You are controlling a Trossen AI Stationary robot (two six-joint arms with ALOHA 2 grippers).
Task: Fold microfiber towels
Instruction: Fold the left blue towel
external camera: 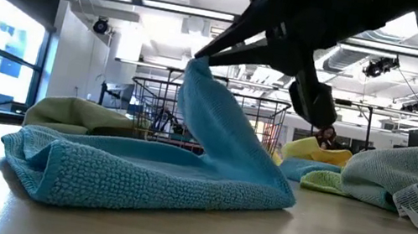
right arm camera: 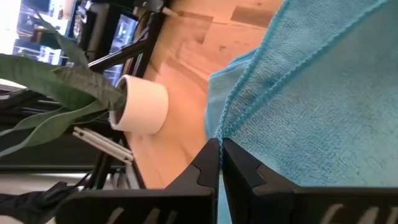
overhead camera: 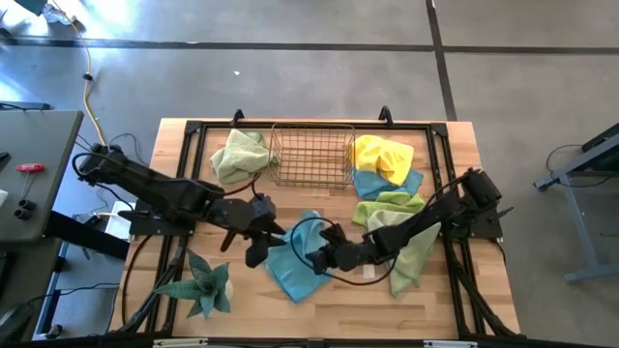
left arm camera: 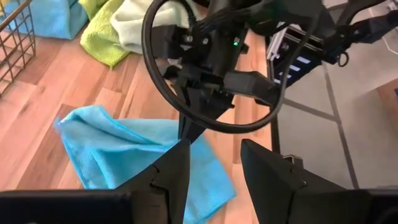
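Blue towel [external camera: 149, 171] lies on wooden table [overhead camera: 455, 295], front centre, one edge lifted into peak. Right gripper [right arm camera: 220, 149] pinches this raised edge, fingers pressed together on cloth. Left gripper [left arm camera: 214, 168] hovers just beside, above towel, fingers spread, holding nothing. Other towels: pale green [overhead camera: 240, 155] left of wire basket [overhead camera: 311, 155], yellow [overhead camera: 382, 155] right of it. Potted plant [overhead camera: 203, 285] stands at front left.

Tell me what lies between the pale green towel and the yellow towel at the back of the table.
The copper wire basket sits between the pale green towel and the yellow towel, clearest in the high view.
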